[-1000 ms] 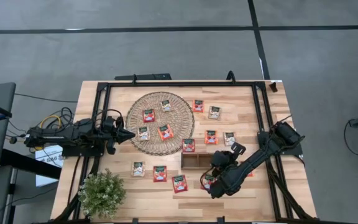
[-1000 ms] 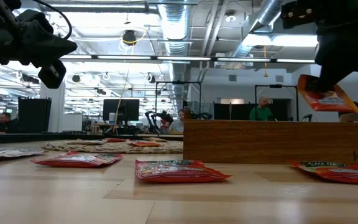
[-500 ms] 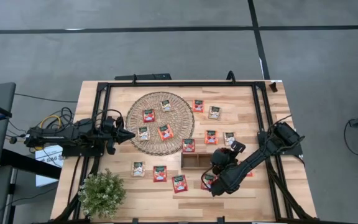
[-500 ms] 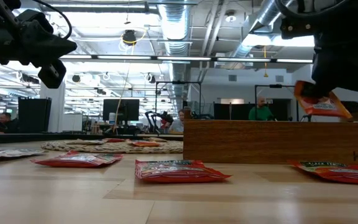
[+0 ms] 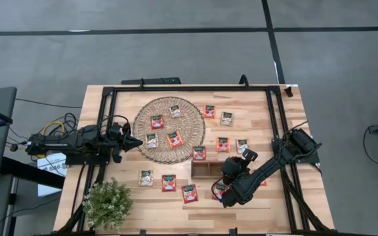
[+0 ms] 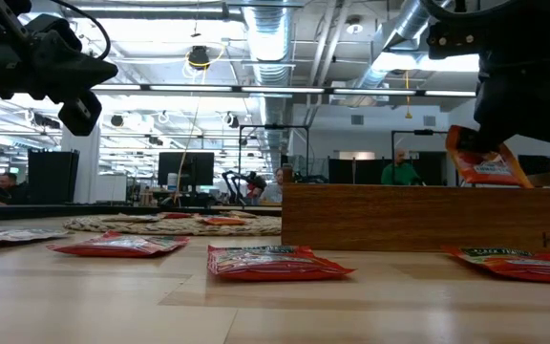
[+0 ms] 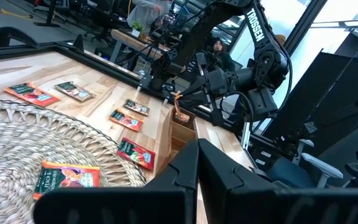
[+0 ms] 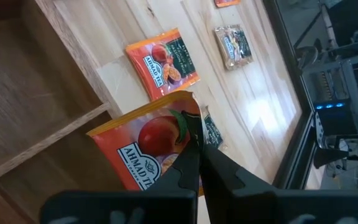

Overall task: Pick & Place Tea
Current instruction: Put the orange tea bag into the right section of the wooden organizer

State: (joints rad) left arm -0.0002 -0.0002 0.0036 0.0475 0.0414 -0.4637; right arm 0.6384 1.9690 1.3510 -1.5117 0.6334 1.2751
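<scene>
My right gripper [image 8: 196, 138] is shut on an orange tea sachet [image 8: 148, 149], which hangs over the right end of the wooden tray [image 5: 205, 170]. The low view shows the sachet [image 6: 485, 167] just above the tray's rim [image 6: 418, 187]. Other tea sachets lie flat on the table, such as a red one [image 5: 168, 183] near the front and a beige one [image 5: 226, 118] at the back. Several more lie on the wicker mat [image 5: 140, 124]. My left gripper [image 5: 138, 141] waits shut at the mat's left edge, level, with nothing in it. My right gripper pinches the sachet between its two fingers at one edge [image 8: 185, 127], beside the printed peach. The fingers slant down from the table's right side. The sachet hangs tilted below them, clear of the tray and the table.
A potted plant [image 5: 107, 203] stands at the near left corner. A black frame [image 5: 189, 88] runs round the table's edges. Loose sachets [image 8: 163, 62] lie on the wood just behind the tray's right part, and one red sachet [image 5: 219, 191] lies under my right arm.
My right gripper has edged a little toward the tray's right end with the sachet. The sachet now hangs slightly lower, close above the tray's rim.
</scene>
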